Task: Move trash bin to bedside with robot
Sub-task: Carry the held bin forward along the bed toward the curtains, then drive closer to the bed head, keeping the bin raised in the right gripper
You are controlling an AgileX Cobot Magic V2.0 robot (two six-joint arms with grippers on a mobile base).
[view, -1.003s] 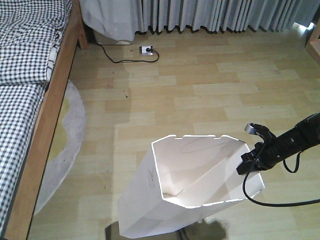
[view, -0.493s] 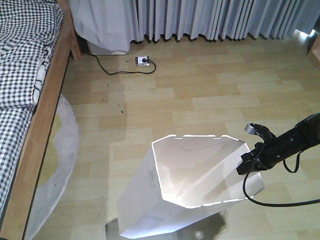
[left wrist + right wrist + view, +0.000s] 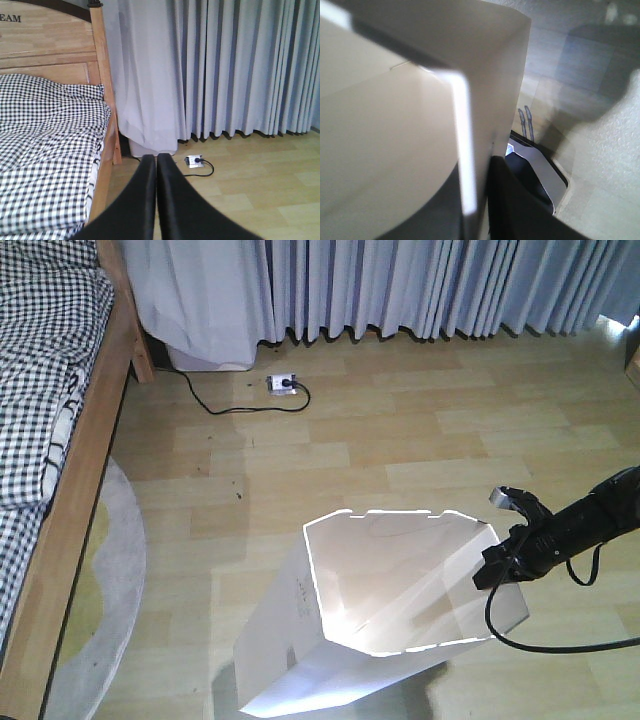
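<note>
While the front-facing cam looks down, the trash bin (image 3: 285,640) is held above the wood floor (image 3: 450,440) at roughly 6 o'clock in the shot, with its open mouth toward the camera. The right gripper (image 3: 497,562) comes in from 3 o'clock and is clamped on the bin's rim on that side. The bed (image 3: 70,510) runs along the 9 o'clock edge, well apart from the bin, and a grey rug (image 3: 115,610) lies beside its frame. A power strip (image 3: 282,383) sits near the curtains (image 3: 400,290) at 12 o'clock.

Left wrist cam: the left gripper (image 3: 156,159) has its fingers pressed together with nothing between them. It points at the gap between the checkered bed at 9 o'clock and the curtains.

Right wrist cam: super close-up, with the bin's white rim edge pinched between the right gripper's dark fingers (image 3: 507,205) at 6 o'clock.
</note>
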